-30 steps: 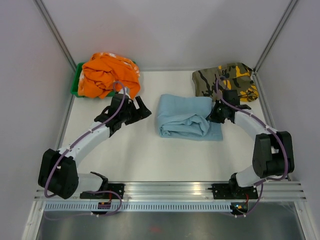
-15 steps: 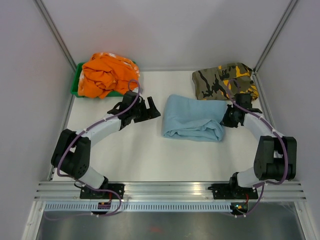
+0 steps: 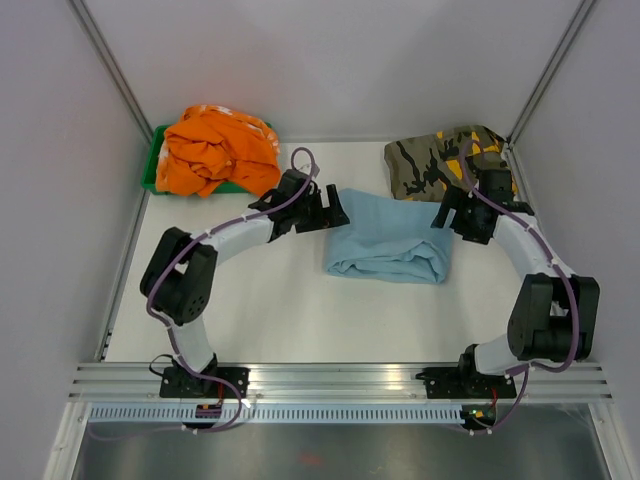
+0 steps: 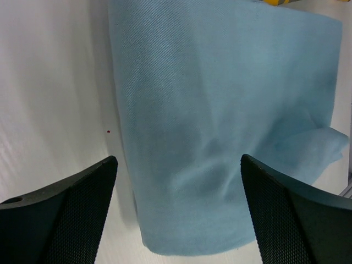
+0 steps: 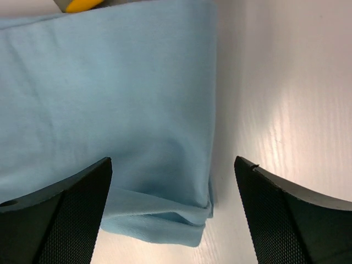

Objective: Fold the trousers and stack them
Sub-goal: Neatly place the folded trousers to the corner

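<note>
While left pincer (image 3: 336, 212) and right pincer (image 3: 446, 216) gape empty, folded trousers (image 3: 390, 240) lie between them. Each overhangs an edge.

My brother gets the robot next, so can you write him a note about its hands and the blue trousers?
Left hand: open, empty, over the trousers' left edge.
Right hand: open, empty, over their right edge.
Trousers: mid-table, next to the camouflage garment.
Done: folded into a compact bundle.
Left: stacking, not yet done; maybe a tidier fold first.
</note>
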`<control>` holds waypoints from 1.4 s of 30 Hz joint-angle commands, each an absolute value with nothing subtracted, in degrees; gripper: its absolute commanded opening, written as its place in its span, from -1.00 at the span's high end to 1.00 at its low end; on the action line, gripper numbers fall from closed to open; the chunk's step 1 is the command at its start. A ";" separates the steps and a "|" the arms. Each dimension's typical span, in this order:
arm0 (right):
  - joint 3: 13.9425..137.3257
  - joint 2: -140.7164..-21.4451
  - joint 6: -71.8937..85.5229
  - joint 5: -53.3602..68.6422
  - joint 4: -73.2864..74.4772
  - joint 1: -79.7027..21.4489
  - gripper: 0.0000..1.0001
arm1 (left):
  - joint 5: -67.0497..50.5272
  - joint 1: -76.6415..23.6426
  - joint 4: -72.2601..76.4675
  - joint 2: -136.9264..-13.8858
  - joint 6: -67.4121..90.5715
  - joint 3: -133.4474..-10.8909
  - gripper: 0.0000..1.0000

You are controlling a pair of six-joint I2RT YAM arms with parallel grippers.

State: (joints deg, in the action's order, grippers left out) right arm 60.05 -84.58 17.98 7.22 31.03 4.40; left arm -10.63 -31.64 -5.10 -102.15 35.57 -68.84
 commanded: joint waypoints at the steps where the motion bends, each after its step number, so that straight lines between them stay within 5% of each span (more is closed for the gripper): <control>1: 59.08 -87.87 18.98 13.87 27.61 4.57 -0.96 | -10.99 -32.17 -3.17 -107.04 35.94 -71.46 -0.93; 11: 51.42 -94.92 18.98 16.15 17.24 4.57 -0.90 | -15.73 -33.40 2.37 -113.02 39.02 -71.11 -0.76; 14: 49.14 -97.03 20.47 20.20 13.11 4.57 -0.69 | -17.22 -33.49 5.00 -114.43 39.90 -70.23 -0.39; 17: 46.85 -99.31 22.06 24.07 8.72 4.57 -0.35 | -17.58 -33.49 7.20 -115.05 39.90 -69.61 0.47; 20: 45.44 -101.42 23.20 25.57 5.99 4.57 0.16 | -17.40 -33.49 8.69 -115.05 38.68 -69.52 0.95; 21: 45.27 -101.60 23.55 25.84 5.37 4.57 0.36 | -17.23 -33.49 8.96 -114.61 38.24 -69.43 0.95; 22: 45.26 -101.17 24.34 25.75 5.10 4.66 0.83 | -16.36 -33.49 9.14 -114.17 37.80 -69.35 0.95; 23: 45.26 -100.29 24.61 25.49 4.92 4.66 0.99 | -16.17 -33.49 9.31 -113.47 36.57 -69.26 0.95; 32: 58.95 -80.16 26.90 19.95 11.33 4.83 1.00 | -14.24 -33.49 6.77 -98.44 29.09 -76.35 0.95; 42: 97.35 -101.12 20.05 18.98 20.21 15.19 1.00 | -14.60 -35.24 20.11 -115.11 39.98 -99.91 0.95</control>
